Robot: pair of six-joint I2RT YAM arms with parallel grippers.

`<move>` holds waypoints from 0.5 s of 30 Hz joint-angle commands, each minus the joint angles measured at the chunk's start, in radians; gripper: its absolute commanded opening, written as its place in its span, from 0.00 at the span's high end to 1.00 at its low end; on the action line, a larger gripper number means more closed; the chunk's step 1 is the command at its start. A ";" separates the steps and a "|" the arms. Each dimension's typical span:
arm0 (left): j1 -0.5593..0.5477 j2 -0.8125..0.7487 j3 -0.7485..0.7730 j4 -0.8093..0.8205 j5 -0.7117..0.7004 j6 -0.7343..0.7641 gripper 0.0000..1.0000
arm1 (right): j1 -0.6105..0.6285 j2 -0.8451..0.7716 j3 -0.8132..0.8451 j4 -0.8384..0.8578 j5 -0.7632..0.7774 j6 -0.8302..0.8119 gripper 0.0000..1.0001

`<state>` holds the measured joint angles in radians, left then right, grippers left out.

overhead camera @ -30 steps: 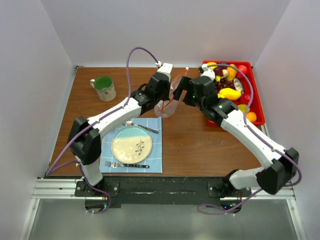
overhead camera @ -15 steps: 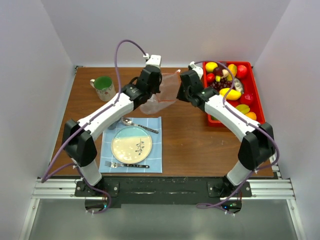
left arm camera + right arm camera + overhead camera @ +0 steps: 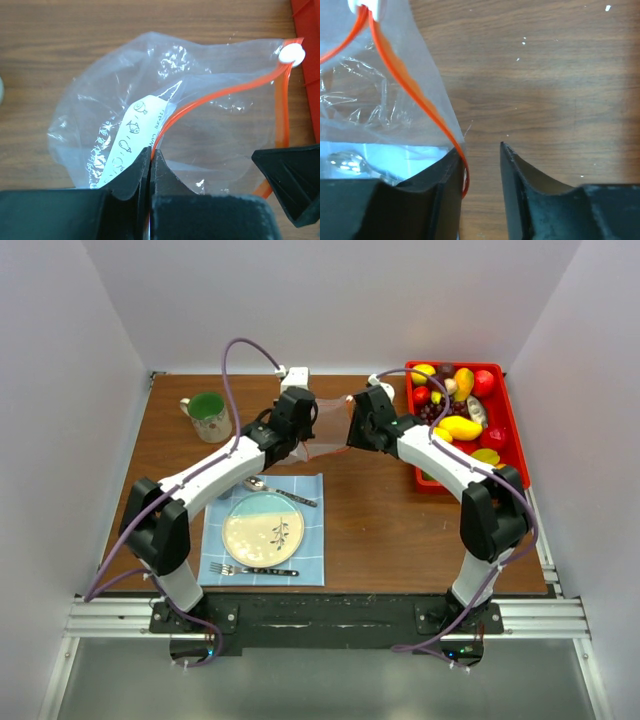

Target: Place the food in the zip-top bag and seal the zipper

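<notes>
Brown wood-grain table [image 3: 390, 530], seen from above and bounded by white walls on three sides. Directly on it:
- a green-lined mug [image 3: 208, 416] at the left rear, handle to the left;
- a blue checked cloth [image 3: 312, 552] near the front, left of centre, square to the near edge;
- a red tray [image 3: 516, 430] at the right rear corner, holding the food [image 3: 458, 426].

Mug, cloth and tray lie well apart.
</notes>
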<state>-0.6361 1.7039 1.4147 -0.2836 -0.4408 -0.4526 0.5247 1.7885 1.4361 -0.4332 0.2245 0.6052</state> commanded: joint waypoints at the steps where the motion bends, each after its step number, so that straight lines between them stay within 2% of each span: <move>1: 0.006 -0.033 -0.049 0.145 0.011 -0.089 1.00 | -0.002 -0.046 0.030 0.016 -0.028 -0.054 0.54; 10: -0.010 -0.041 -0.074 0.213 -0.006 -0.150 1.00 | -0.003 -0.230 0.021 -0.042 0.004 -0.074 0.36; 15: -0.019 -0.014 -0.039 0.205 -0.006 -0.170 1.00 | -0.011 -0.327 0.018 -0.130 0.157 -0.090 0.24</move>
<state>-0.6453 1.7023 1.3422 -0.1341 -0.4271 -0.5777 0.5243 1.5490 1.4361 -0.4835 0.2447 0.5457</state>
